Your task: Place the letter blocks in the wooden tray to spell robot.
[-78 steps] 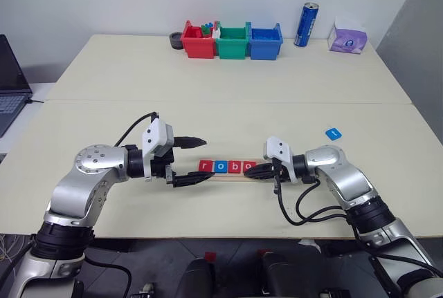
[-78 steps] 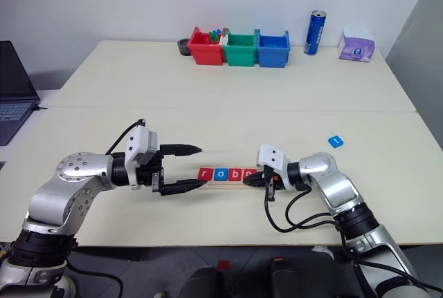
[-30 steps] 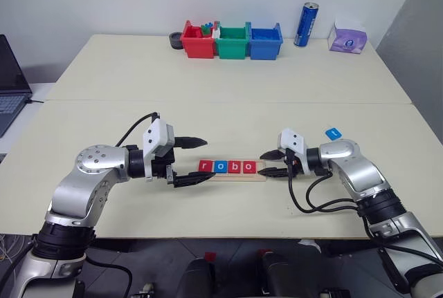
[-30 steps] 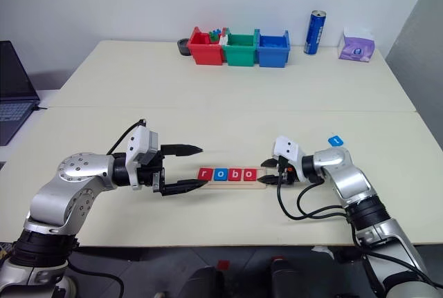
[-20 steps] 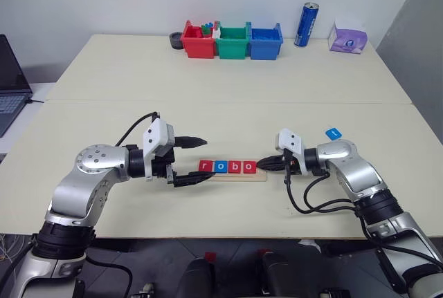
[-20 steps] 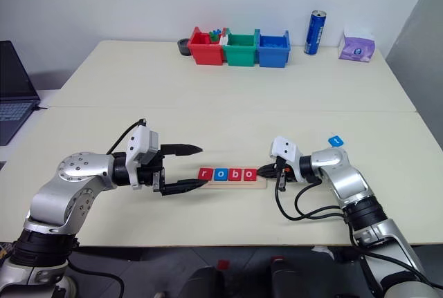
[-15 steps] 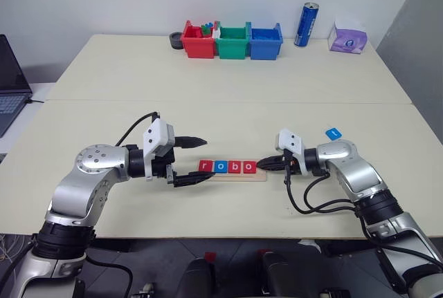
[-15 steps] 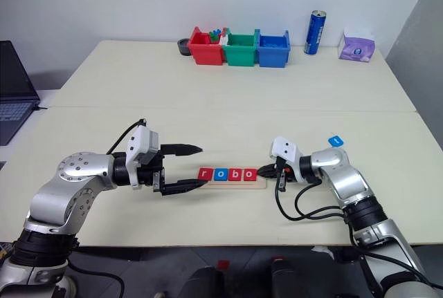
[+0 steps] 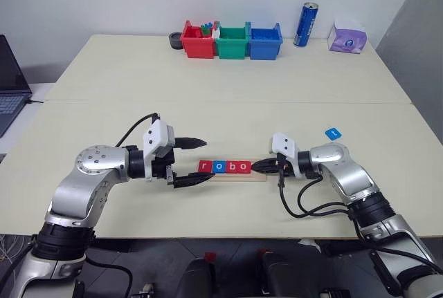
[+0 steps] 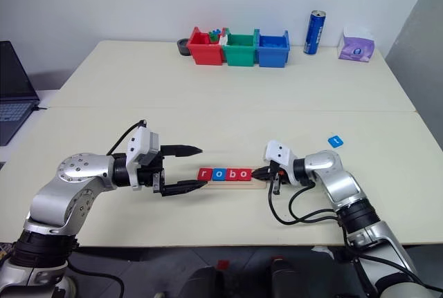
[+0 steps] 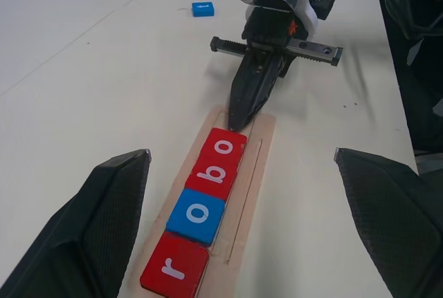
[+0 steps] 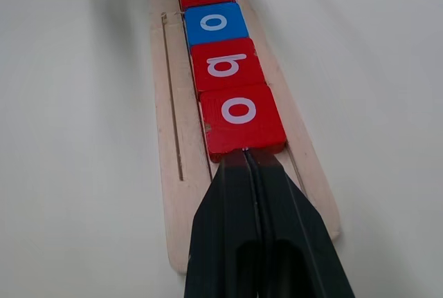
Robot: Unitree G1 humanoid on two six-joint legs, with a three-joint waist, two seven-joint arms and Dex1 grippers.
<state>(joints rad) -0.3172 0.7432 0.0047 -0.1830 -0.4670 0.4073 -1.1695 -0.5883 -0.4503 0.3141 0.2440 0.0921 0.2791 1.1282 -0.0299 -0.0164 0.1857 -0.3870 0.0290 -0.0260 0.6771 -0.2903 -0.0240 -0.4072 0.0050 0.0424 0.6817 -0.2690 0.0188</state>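
Red-blue-red-red letter blocks [image 12: 223,63], "robo", touching

White lowercase letters on four letter blocks [image 12: 225,64] lying in a row on the wooden tray [image 12: 174,194] at the frame's centre read r on red, o on blue, b on red, o on red.

r,o,b,o blocks [image 12: 225,66] flat in wooden tray [image 12: 169,146]; blue t [image 9: 333,133] apart.
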